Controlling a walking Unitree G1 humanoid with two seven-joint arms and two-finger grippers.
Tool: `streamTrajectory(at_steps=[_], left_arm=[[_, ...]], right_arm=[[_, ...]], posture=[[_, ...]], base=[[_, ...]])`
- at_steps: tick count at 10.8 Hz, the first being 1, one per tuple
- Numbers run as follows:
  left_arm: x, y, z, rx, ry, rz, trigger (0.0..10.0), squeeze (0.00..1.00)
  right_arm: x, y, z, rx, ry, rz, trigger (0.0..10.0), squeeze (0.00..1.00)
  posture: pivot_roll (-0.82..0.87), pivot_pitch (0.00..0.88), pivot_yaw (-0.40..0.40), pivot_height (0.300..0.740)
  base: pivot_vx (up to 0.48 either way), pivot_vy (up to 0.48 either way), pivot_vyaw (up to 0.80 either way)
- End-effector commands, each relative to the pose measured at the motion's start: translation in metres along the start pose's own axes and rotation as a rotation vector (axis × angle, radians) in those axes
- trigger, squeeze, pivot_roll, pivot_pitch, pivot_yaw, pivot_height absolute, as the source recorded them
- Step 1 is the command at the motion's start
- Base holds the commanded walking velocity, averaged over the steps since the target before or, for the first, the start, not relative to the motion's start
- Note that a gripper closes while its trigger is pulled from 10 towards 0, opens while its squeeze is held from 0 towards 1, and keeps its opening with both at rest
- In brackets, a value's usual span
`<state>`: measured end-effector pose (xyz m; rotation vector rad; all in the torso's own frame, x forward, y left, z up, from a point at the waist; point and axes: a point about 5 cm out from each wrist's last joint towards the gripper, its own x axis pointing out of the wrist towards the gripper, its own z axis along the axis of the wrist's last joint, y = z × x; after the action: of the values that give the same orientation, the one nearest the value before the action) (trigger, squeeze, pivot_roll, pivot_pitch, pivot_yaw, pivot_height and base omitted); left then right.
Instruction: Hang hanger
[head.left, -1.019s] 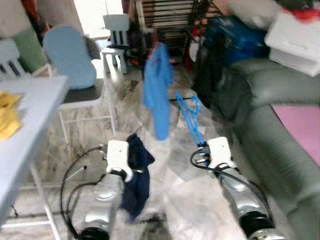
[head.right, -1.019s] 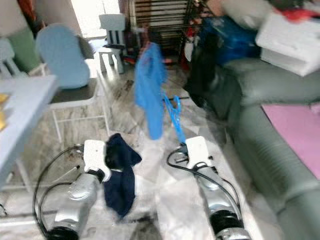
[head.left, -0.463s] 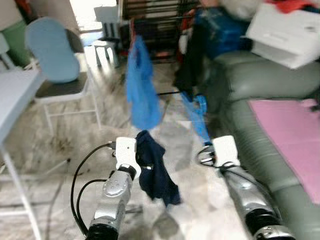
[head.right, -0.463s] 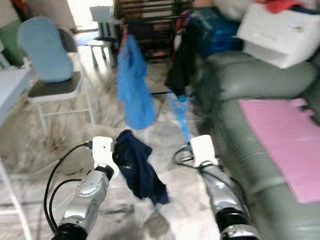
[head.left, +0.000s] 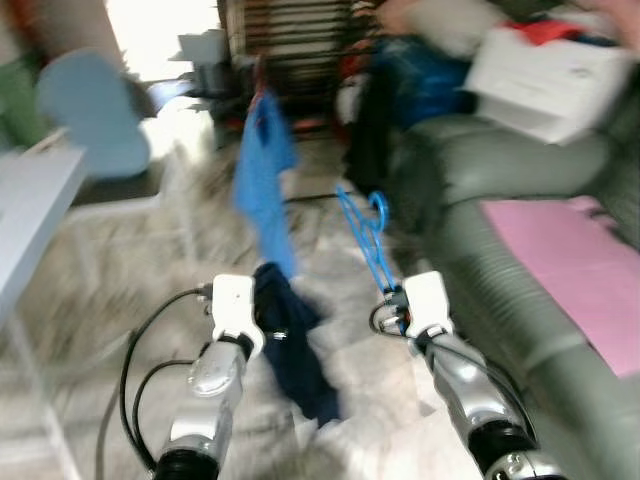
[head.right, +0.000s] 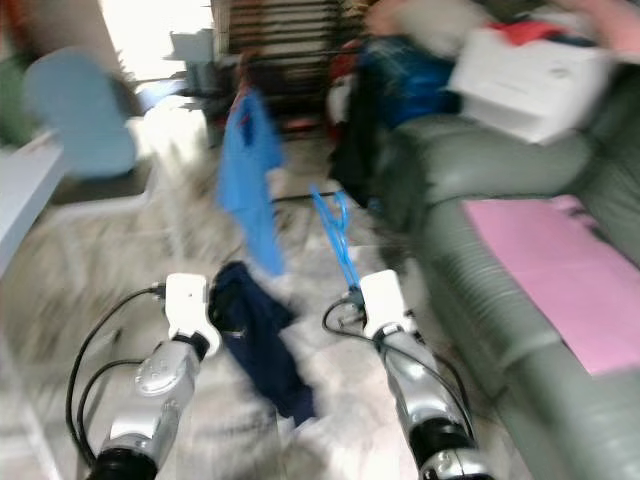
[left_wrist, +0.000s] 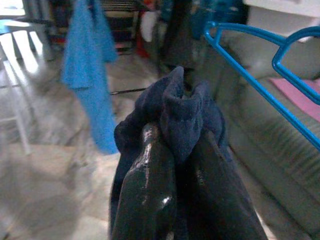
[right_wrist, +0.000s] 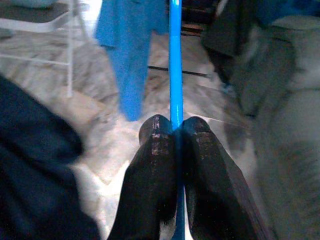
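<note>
Right gripper (right_wrist: 175, 131) pinched tight on the hanger (head.left: 366, 238), thin blue bar squeezed between both fingers. Long axis ran straight out from the fingers, up and forward, hook end farthest away and pointed toward the dark rack (head.left: 300, 40) well ahead. Looked like that's where the hanging goes, so the hanger lined up roughly on it but far short; right arm clearly the one doing it. Left gripper (left_wrist: 175, 145) clamped on a navy cloth (head.left: 290, 340), soft and bunched at the fingertips, rest drooping below. Hanger sat just beside that cloth, off to its right, apart from it. Light blue shirt (head.left: 262, 170) already dangling ahead of both grippers, limp and thin. Pretty blurry overall, rack rail details impossible to make out.
</note>
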<state>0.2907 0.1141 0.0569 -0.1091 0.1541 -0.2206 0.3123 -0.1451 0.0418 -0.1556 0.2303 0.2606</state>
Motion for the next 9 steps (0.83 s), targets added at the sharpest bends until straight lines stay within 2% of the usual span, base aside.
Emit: streamTrajectory(at_steps=[1,6,8,9], left_arm=[[0.004,-0.010,0.006,0.003,-0.031,-0.036,10.0,0.00],[0.002,-0.011,0.010,-0.003,-0.069,-0.052,10.0,0.00],[0.007,-0.007,0.015,0.062,-0.068,-0.037,10.0,0.00],[0.016,-0.001,0.022,0.180,-0.061,-0.015,10.0,0.00]], right_arm=[[0.000,-0.010,0.005,-0.004,-0.020,-0.027,10.0,0.00],[-0.001,-0.007,0.005,-0.003,-0.030,-0.019,10.0,0.00],[-0.002,-0.011,0.006,-0.020,-0.025,-0.012,10.0,0.00],[-0.004,-0.016,0.006,-0.036,-0.016,0.002,10.0,0.00]], posture=[[-0.09,0.000,0.035,0.740],[-0.08,0.000,0.039,0.740],[-0.08,0.000,0.033,0.740],[-0.08,0.000,0.031,0.740]], base=[[0.000,0.446,0.00],[0.000,0.000,0.00],[0.000,0.000,0.00],[0.000,0.000,0.00]])
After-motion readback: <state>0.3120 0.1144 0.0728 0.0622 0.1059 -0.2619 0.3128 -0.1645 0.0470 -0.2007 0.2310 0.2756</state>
